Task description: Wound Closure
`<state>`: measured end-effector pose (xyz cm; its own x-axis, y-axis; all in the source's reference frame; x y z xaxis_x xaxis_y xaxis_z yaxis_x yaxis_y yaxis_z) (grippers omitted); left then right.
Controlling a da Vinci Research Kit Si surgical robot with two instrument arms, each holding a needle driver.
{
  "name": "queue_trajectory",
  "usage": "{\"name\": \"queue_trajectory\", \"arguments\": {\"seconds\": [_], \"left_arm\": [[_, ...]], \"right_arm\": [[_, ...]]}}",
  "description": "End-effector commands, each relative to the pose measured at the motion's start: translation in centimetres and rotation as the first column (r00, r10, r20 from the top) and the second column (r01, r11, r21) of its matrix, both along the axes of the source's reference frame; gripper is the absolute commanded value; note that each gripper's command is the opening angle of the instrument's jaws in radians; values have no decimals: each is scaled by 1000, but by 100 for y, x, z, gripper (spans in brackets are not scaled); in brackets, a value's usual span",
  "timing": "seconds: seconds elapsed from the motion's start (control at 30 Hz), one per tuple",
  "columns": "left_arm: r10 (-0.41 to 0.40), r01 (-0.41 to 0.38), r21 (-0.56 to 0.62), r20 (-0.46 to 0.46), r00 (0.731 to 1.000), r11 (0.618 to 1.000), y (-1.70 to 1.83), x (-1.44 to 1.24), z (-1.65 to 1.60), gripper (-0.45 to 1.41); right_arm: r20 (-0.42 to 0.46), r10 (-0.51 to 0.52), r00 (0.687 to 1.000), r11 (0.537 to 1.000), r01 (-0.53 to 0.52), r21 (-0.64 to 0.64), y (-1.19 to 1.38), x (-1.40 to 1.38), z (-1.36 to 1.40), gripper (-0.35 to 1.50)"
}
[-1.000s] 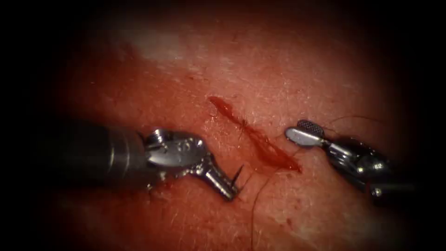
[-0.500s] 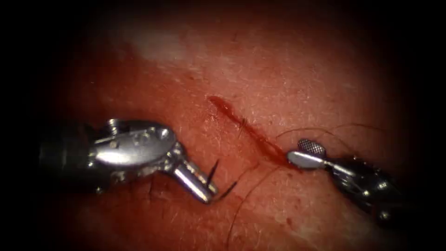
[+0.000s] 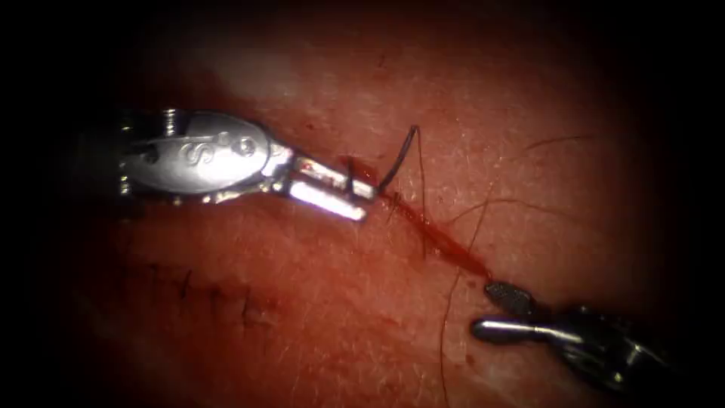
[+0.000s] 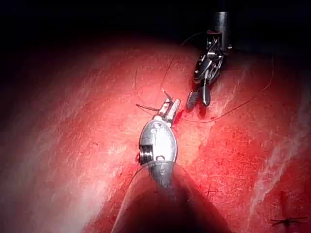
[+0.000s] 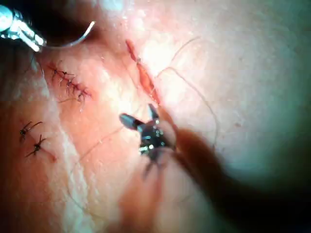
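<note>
On the red-smeared tissue (image 3: 483,136), the left gripper (image 3: 361,198) pinches the needle (image 3: 400,157) above the cut (image 3: 423,227); right gripper (image 3: 495,311) spread, holding nothing.

I count two grippers: my left gripper (image 3: 361,198), closed on the one curved needle (image 3: 400,159), and my right gripper (image 3: 498,310), its jaws apart and holding nothing. There is one piece of tissue (image 3: 529,113) with one open cut (image 3: 430,230) in it. One dark thread (image 3: 453,302) trails across the surface. In the right wrist view I count one stitched line (image 5: 68,82) and two separate small stitches (image 5: 33,138).
</note>
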<state>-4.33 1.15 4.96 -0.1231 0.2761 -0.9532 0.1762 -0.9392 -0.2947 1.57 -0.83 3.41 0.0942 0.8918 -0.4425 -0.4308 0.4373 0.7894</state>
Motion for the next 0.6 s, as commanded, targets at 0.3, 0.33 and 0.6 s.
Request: {"name": "queue_trajectory", "arguments": {"seconds": [0.3,0.33,0.6], "left_arm": [[64,-64,5,43,997,998,-22,0,-16,-45],[64,-64,5,43,997,998,-22,0,-16,-45],[118,-118,7,48,992,993,-33,-1,-28,-45]], "right_arm": [[209,-82,975,937,147,-317,32,44,-31,113],[209,-82,975,937,147,-317,32,44,-31,113],[224,-105,969,910,184,-372,44,84,-25,74]]}}
